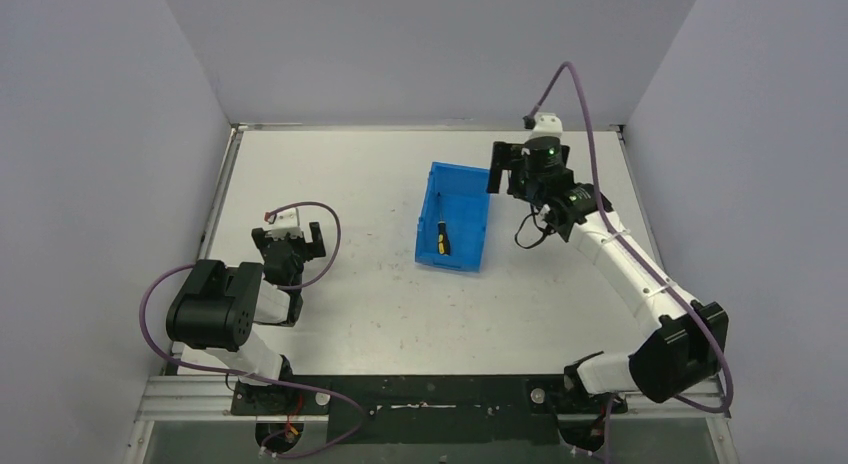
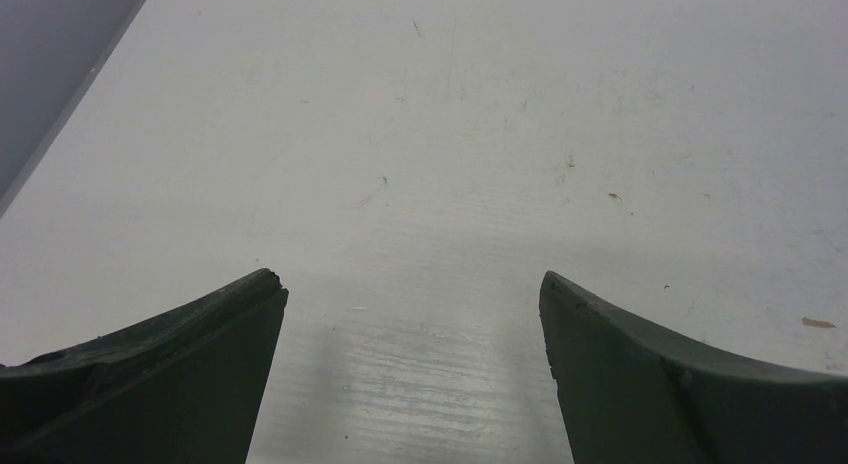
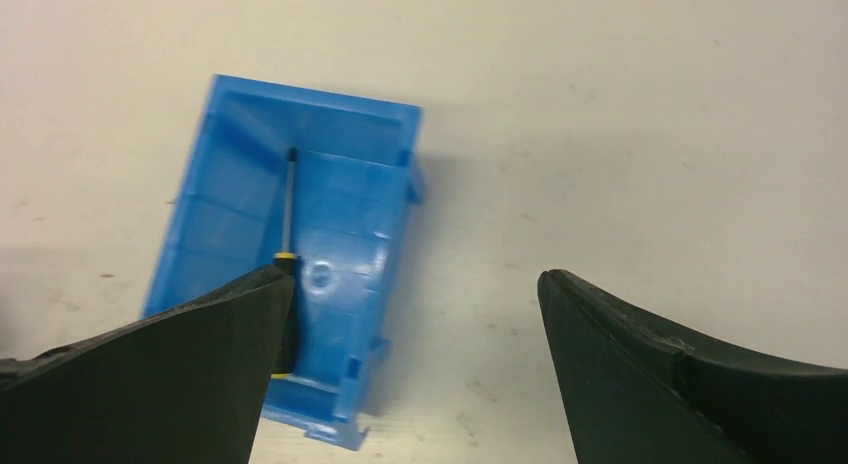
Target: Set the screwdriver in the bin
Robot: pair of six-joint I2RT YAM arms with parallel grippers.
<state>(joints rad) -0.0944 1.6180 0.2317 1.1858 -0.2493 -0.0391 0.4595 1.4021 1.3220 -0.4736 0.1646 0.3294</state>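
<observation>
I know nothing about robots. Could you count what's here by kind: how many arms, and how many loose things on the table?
Robot arms: 2 (left arm, right arm)
Blue bin: 1
Screwdriver: 1, lying inside the bin
Total: 4

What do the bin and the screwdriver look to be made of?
The bin looks like moulded plastic: uniform bright blue, slightly glossy, with ribbed walls. The screwdriver has a thin dark shaft, likely metal, and a black-and-yellow handle, probably plastic or rubber.
</observation>
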